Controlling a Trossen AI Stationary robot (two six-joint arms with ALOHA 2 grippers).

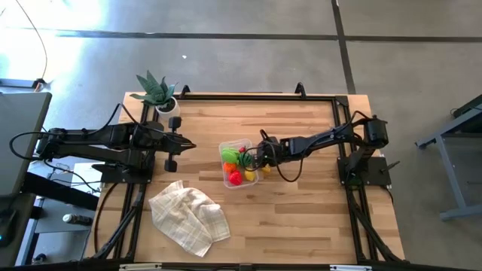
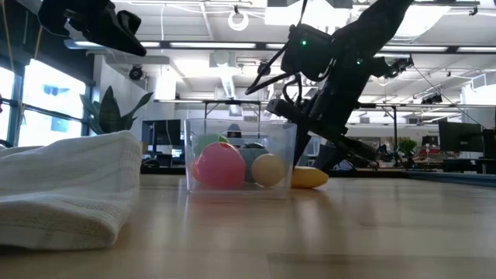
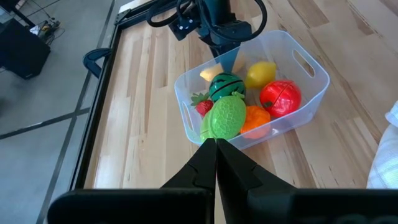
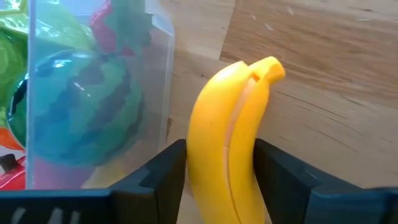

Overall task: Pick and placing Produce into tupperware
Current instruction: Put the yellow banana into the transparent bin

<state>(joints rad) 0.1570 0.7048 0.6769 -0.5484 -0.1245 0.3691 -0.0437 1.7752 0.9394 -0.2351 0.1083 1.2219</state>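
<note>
The clear tupperware stands mid-table holding produce: a green leafy piece, a watermelon, a strawberry, a lemon, a red piece and an orange one. A yellow banana lies on the wood just outside the tub's right wall, also seen in the low view. My right gripper reaches down beside the tub, its fingers on either side of the banana. My left gripper hovers shut above the table's left part, left of the tub. My right gripper has the banana between its two fingers, one finger on each long side, away from the stem end. The fingers slant down from the table's right side. The banana lies on the table next to the tub's wall.
A crumpled white towel lies near the front left, and fills the left of the low view. A potted spiky green plant stands at the far left corner. Bare wood lies right of and in front of the tub.
</note>
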